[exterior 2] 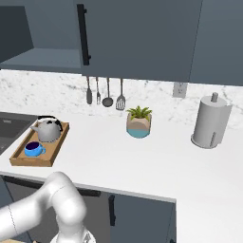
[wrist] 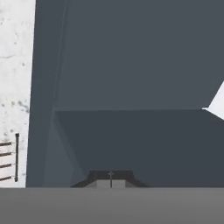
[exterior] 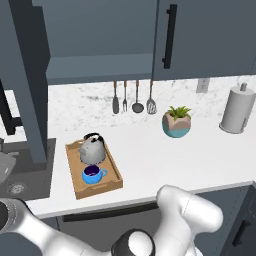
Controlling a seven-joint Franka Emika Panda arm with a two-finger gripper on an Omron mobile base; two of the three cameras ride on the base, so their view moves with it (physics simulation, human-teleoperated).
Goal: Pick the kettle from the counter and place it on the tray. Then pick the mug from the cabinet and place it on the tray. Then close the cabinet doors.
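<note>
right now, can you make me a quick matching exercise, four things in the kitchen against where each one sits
Things:
1. kettle
2. mug
3. plant pot
4. paper towel roll

Places:
A. on the counter at the far right, by the wall
B. on the tray, at its near end
C. on the counter under the closed cabinet door
D. on the tray, at its far end

Pairs: 1-D, 2-B, 3-C, 4-A

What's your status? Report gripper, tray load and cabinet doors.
Gripper shut, empty, facing the cabinet. Kettle and mug on tray. Left door swung open, right door shut. Nothing in the way.
</note>
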